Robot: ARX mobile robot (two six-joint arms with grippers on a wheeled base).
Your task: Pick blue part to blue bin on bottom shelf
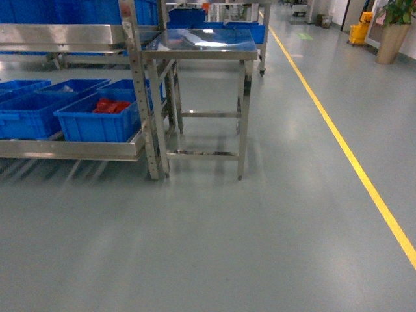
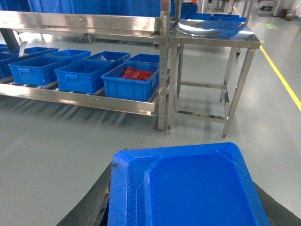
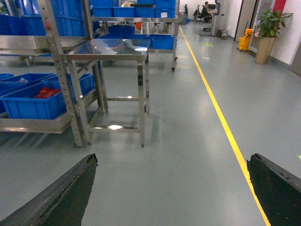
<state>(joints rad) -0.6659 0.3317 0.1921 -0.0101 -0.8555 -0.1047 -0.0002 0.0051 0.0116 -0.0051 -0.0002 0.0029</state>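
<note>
The left tool (image 2: 186,188) is carrying a blue tray-like piece between its dark fingers (image 2: 89,207); how tightly it is gripping I cannot tell. The right tool (image 3: 171,197) is standing wide open, holding nothing. The blue part is plain to see. Blue bins (image 1: 26,116) are sitting on the bottom shelf (image 1: 71,148), well away, beside a steel desk (image 1: 198,42) on grey floor (image 1: 227,240) with a yellow line (image 1: 351,159).

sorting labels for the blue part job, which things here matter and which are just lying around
Job: bottom shelf; blue bins on it; blue part in the left tool.
Just around: bin of red parts, steel table, potted plant, yellow mop bucket.
</note>
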